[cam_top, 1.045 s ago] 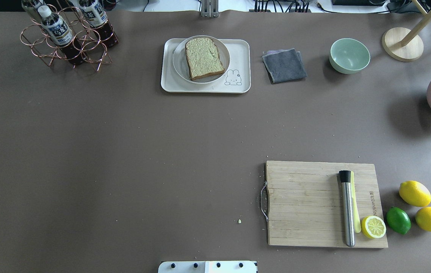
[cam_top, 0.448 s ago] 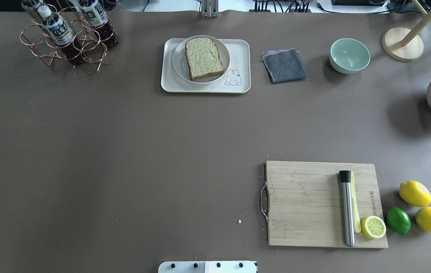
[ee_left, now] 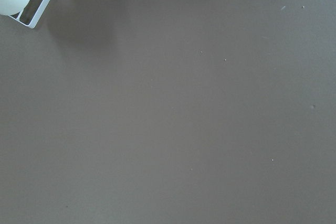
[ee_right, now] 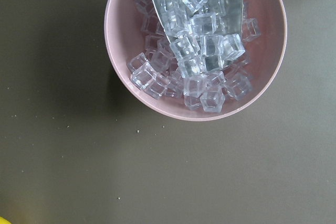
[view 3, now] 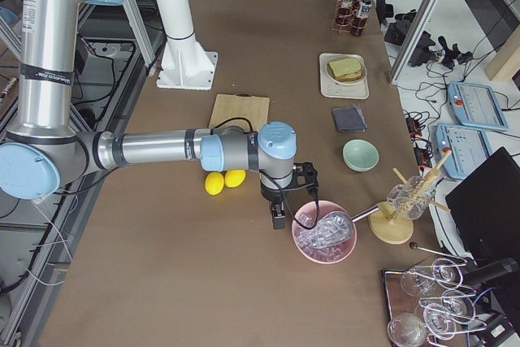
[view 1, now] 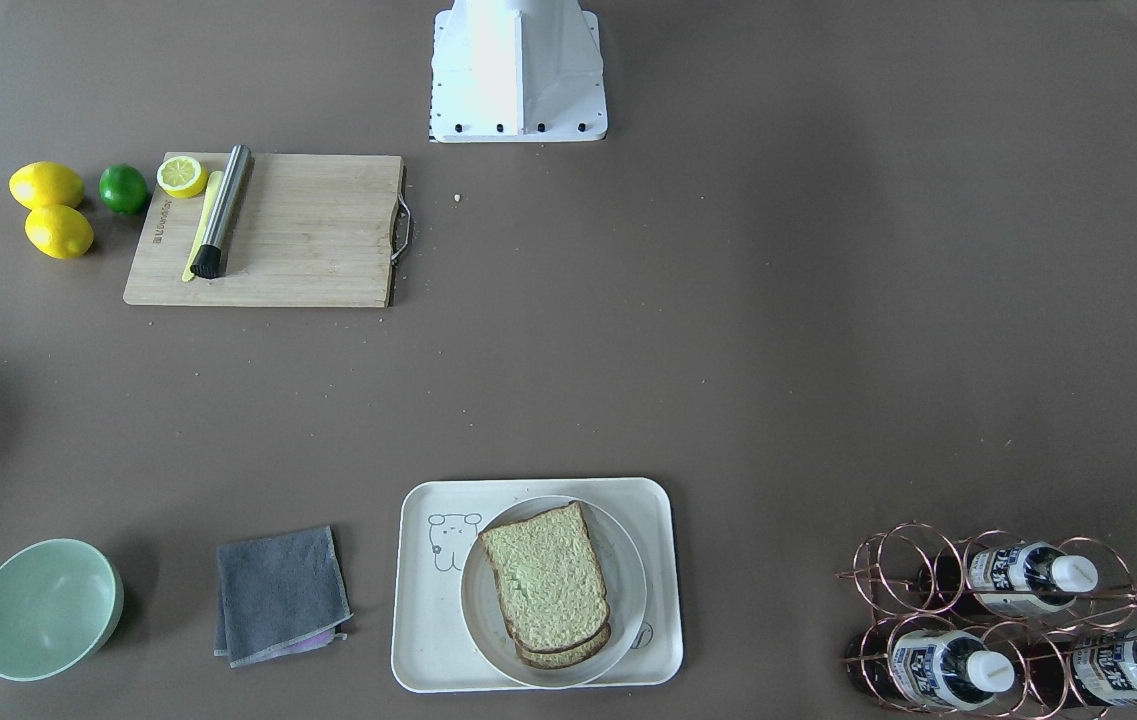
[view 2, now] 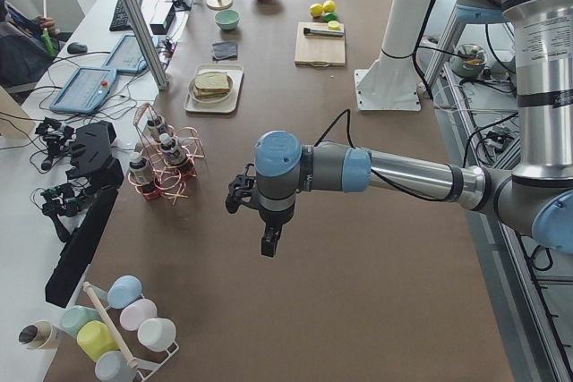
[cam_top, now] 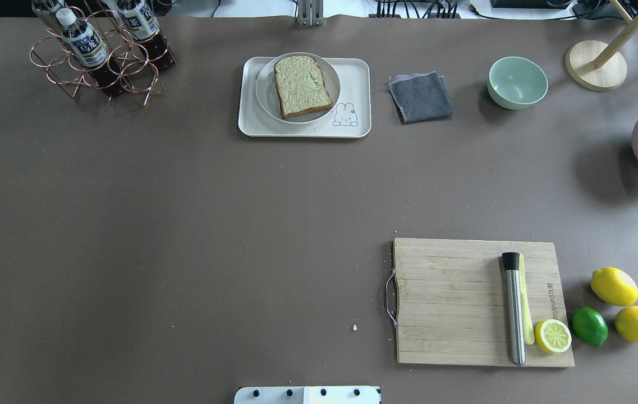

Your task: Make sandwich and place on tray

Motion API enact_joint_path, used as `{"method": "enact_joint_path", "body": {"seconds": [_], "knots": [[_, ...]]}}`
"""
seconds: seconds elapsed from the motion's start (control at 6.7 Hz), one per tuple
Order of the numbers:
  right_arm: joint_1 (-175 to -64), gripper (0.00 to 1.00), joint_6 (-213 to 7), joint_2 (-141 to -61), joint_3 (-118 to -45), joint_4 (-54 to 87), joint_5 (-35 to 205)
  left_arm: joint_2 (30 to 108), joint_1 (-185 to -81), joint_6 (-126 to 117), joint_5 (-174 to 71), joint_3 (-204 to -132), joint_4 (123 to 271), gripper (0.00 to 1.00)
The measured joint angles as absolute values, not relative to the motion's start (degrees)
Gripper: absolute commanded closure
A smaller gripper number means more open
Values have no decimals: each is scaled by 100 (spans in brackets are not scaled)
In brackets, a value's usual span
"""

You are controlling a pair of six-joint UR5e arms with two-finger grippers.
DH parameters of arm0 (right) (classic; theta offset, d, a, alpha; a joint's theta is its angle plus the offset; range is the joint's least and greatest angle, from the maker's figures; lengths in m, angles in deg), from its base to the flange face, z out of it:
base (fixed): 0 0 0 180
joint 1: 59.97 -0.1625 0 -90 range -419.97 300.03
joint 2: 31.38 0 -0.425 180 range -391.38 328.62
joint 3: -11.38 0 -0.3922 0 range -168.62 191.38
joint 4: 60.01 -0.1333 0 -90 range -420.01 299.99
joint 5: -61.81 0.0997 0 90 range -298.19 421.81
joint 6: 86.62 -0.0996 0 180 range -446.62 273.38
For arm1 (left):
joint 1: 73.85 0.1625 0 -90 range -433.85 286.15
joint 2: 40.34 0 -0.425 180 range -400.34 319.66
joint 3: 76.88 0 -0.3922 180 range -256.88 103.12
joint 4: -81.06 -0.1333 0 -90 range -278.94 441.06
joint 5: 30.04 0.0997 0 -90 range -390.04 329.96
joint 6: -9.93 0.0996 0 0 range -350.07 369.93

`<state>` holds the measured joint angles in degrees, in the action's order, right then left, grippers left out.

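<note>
At the far left, three bottles (cam_top: 82, 40) stood in one copper rack (cam_top: 72, 78). Next, the one sandwich (cam_top: 302, 86), two stacked bread slices, lay on one round plate (cam_top: 265, 95) inside the single tray (cam_top: 248, 112). Rightward came one grey cloth (cam_top: 421, 96), one green bowl (cam_top: 517, 82), one cutting board (cam_top: 448, 303), one lemon half (cam_top: 552, 335), one lime (cam_top: 589, 325) and two lemons (cam_top: 614, 286). The left gripper (view 2: 269, 243) and right gripper (view 3: 278, 217) hung above the table; whether their fingers were parted could not be told.

Overhead and front-facing cameras look steeply down from opposite sides, both showing the tray (cam_top: 297, 129).
</note>
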<state>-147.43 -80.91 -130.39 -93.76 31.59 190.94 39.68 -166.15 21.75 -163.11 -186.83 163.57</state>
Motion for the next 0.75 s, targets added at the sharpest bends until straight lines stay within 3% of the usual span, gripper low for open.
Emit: {"method": "enact_joint_path", "body": {"seconds": [0.75], "knots": [[-14742, 0, -8105, -13076, -9359, 3161, 19156, 3990, -16614, 2149, -16359, -18679, 16339, 2]]}}
